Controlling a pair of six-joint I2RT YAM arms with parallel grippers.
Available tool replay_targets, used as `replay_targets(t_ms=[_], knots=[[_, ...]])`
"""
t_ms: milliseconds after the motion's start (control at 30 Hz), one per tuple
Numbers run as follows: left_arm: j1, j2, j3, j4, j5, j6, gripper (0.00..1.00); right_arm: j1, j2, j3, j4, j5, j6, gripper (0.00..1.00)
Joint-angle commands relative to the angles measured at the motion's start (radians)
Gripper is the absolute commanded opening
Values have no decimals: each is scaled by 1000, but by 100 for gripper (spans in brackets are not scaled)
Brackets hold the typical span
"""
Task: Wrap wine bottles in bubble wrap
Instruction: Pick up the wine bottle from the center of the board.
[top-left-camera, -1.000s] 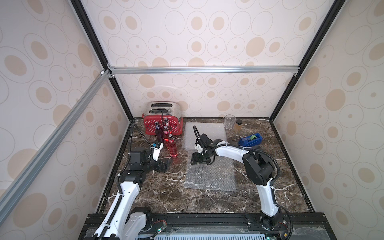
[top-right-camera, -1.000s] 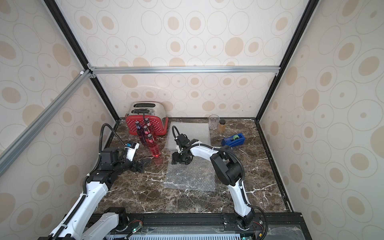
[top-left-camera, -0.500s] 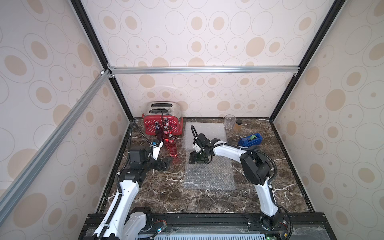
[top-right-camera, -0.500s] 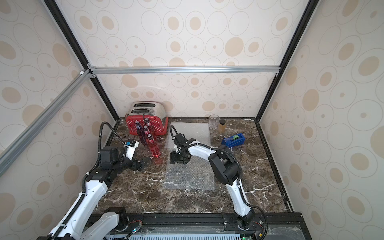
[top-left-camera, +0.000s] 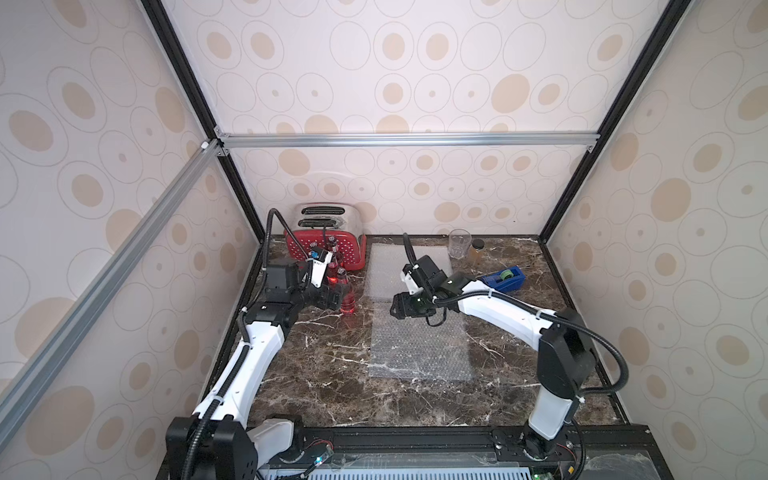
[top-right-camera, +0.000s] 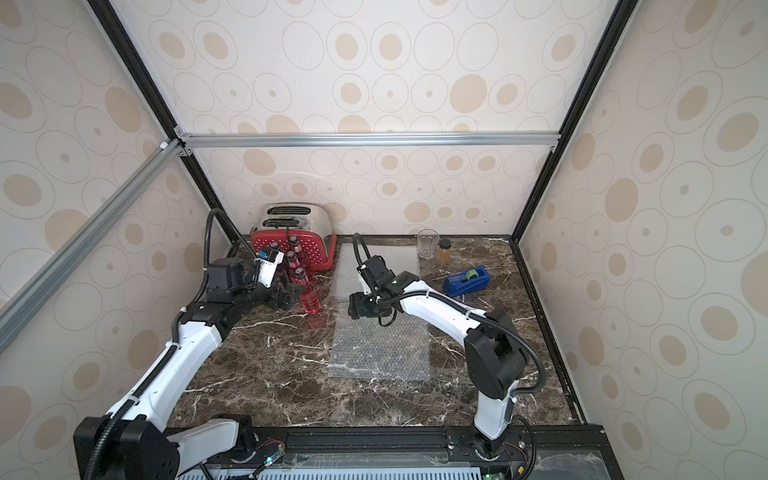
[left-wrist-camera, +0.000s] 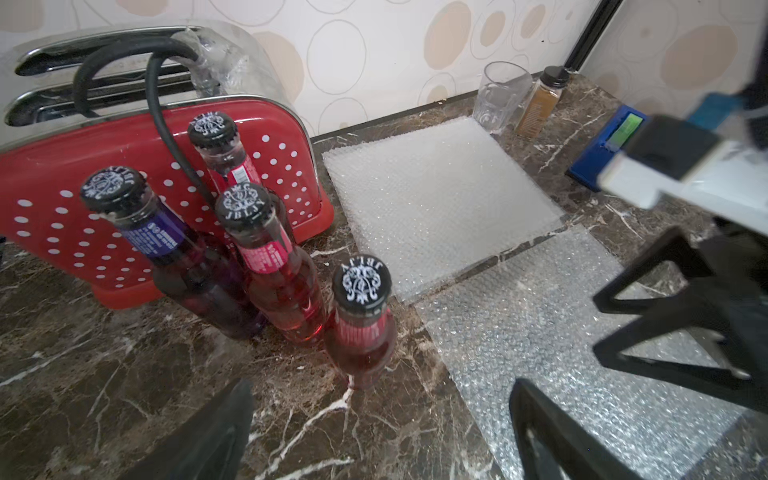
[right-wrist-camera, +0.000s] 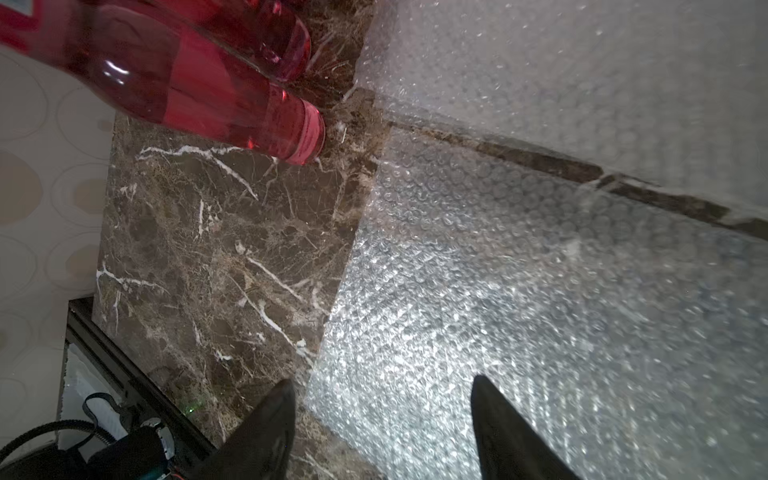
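Right now, in both top views, I am judging that I am fetching the first bottle, since none is lying on wrap yet. The wine bottles (top-left-camera: 336, 261) are standing upright near the counter's (top-left-camera: 324, 386) back-left corner, just in front of the toaster (top-left-camera: 353, 249). The left end effector (top-left-camera: 336, 300) is sitting just beside the front bottle (top-left-camera: 348, 305). The bubble wrap sheet (top-left-camera: 419, 353) is lying flat mid-counter, with the right end effector (top-right-camera: 352, 309) hanging over its back-left corner.

Through the left wrist camera, I am seeing the left jaws standing wide apart and empty. The front bottle (left-wrist-camera: 362, 328) is standing just ahead of the tips, and I cannot tell whether it is touching them. Its neighbours are crowding close behind.

Through the right wrist camera, the right jaws are standing apart on nothing. One finger (right-wrist-camera: 266, 428) is over bare marble and the other is over the sheet.

Next, I am thinking the left side needs to ease forward, close on the bottle's body, lift clear without tipping the neighbours, and lay it on the sheet.
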Motion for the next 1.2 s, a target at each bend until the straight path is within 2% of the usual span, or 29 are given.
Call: replay_targets(t_ms=[0, 167, 267, 567, 800, 933, 1033, 1067, 1100, 1167], knots=[[-5, 44, 48, 56, -7, 19, 92, 4, -62, -76, 6, 67, -16, 69], [-5, 133, 98, 56, -5, 27, 85, 6, -127, -127, 35, 79, -23, 69], [-5, 190, 136, 45, 9, 24, 75, 5, -140, -133, 43, 86, -29, 69], [-5, 261, 145, 110, 30, 25, 63, 5, -140, -139, 47, 87, -36, 69], [-5, 261, 132, 136, 72, 24, 30, 5, -165, -155, 100, 77, -58, 69], [-5, 212, 137, 90, 98, 32, 8, 18, -162, -153, 149, 65, -82, 72], [-5, 154, 160, 24, 110, 38, 0, 56, -161, -136, 186, 99, -133, 73], [-5, 137, 174, -6, 121, 35, 0, 74, -164, -138, 215, 102, -166, 74], [-6, 125, 190, -34, 136, 30, 0, 91, -166, -145, 251, 110, -195, 82], [-6, 108, 224, -95, 182, 6, 0, 120, -165, -167, 335, 102, -250, 88]])
